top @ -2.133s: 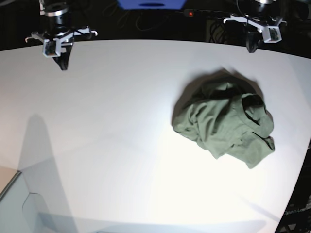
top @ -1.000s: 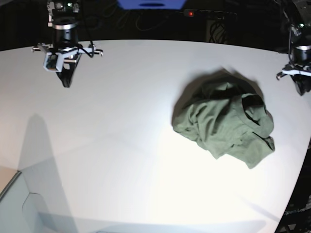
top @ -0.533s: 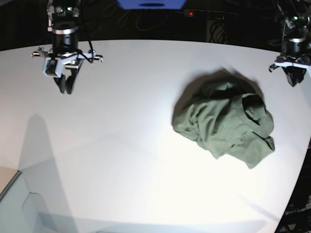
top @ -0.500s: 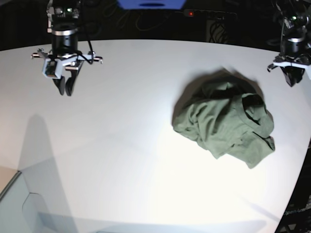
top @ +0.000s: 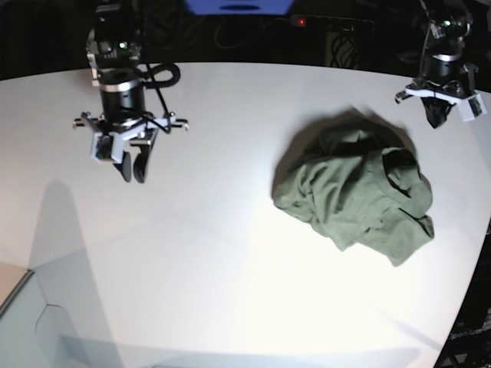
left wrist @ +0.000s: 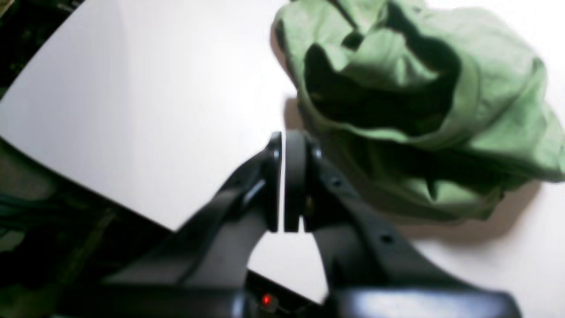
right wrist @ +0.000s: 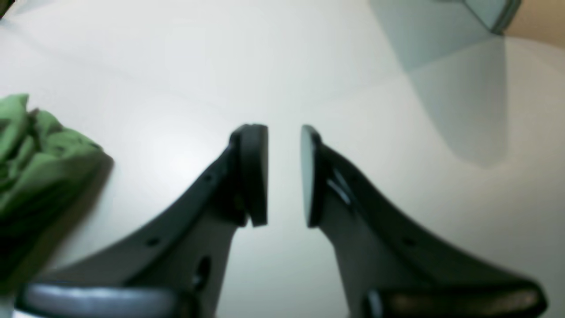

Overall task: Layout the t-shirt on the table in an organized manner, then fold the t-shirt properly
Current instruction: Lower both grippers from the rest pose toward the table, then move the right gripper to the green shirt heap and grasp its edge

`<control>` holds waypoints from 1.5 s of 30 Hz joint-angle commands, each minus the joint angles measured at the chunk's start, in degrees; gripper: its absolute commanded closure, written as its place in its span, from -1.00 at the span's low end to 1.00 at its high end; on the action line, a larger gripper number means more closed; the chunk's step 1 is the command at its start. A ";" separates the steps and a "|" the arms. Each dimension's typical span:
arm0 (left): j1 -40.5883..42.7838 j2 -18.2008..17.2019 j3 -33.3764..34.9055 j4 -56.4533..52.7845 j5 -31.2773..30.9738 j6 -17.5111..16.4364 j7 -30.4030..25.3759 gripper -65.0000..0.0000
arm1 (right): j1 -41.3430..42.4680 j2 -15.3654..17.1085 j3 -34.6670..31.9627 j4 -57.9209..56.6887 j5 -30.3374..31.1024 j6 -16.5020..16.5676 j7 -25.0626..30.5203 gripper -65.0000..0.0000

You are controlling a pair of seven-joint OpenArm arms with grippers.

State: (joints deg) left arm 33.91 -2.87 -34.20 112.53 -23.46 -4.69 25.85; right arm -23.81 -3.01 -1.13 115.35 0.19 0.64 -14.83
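The olive-green t-shirt (top: pixel 354 193) lies crumpled in a heap on the right half of the white table (top: pixel 230 230). It fills the upper right of the left wrist view (left wrist: pixel 415 97) and shows at the left edge of the right wrist view (right wrist: pixel 31 145). My left gripper (top: pixel 437 119) hangs above the table's far right, just beyond the heap, with its fingers (left wrist: pixel 293 181) pressed together and nothing between them (left wrist: pixel 282 181). Over the left part of the table my right gripper (top: pixel 133 170) stands open, empty (right wrist: pixel 284 174), well away from the t-shirt.
The table's curved edge (top: pixel 472 284) runs down the right side, with dark floor beyond it (left wrist: pixel 44 229). A pale translucent box corner (top: pixel 23 322) sits at the front left. Cables and a blue object (top: pixel 239 6) lie behind the far edge.
My right arm has come forward and rightward over the table and its jaws have opened. My left arm has shifted left toward the t-shirt and its jaws have shut.
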 commanded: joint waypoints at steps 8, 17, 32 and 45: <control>-0.72 -0.25 -2.33 2.50 -0.23 -0.01 -1.19 0.94 | 5.04 0.15 -3.84 1.09 -0.14 -0.07 -5.61 0.21; -5.21 -0.16 -1.89 2.85 -0.23 0.25 -1.10 0.43 | 4.78 1.55 -5.51 1.00 -0.14 -0.07 -5.61 0.17; -13.82 0.54 -7.26 2.41 -0.23 -0.10 10.77 0.37 | 5.13 1.73 -19.23 0.56 -1.02 -0.07 -6.05 0.16; -8.99 0.28 -11.91 2.77 -0.23 -0.19 10.77 0.37 | 14.10 -0.12 -37.95 -13.06 -14.74 0.01 -6.05 0.15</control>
State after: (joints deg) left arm 24.51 -2.17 -45.78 114.17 -23.59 -4.80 37.54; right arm -10.17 -2.52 -38.89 101.19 -14.61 0.73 -22.65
